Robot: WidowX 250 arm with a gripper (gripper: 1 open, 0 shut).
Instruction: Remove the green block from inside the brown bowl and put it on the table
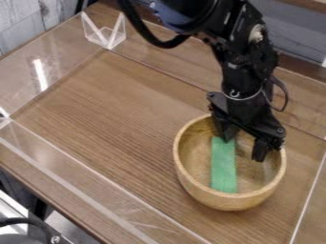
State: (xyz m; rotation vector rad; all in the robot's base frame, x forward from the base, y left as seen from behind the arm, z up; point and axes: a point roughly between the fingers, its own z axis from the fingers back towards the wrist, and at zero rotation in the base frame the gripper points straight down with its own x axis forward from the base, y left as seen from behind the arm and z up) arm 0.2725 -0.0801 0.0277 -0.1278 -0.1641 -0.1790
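The brown bowl (pixel 192 181) sits on the table (pixel 102 105) at the front right. Inside it the green block (pixel 226 165) lies lengthwise, leaning from the bowl's floor up toward the far rim. My black gripper (pixel 245 146) hangs over the far half of the bowl with its jaws open. One finger is over the block's upper end, the other off to its right, and I cannot tell whether the first touches it. Nothing is gripped.
Low clear acrylic walls (pixel 57 152) edge the table on all sides. A clear folded acrylic piece (pixel 105 33) stands at the back left. The black arm (pixel 235 48) reaches down from the top of the view.
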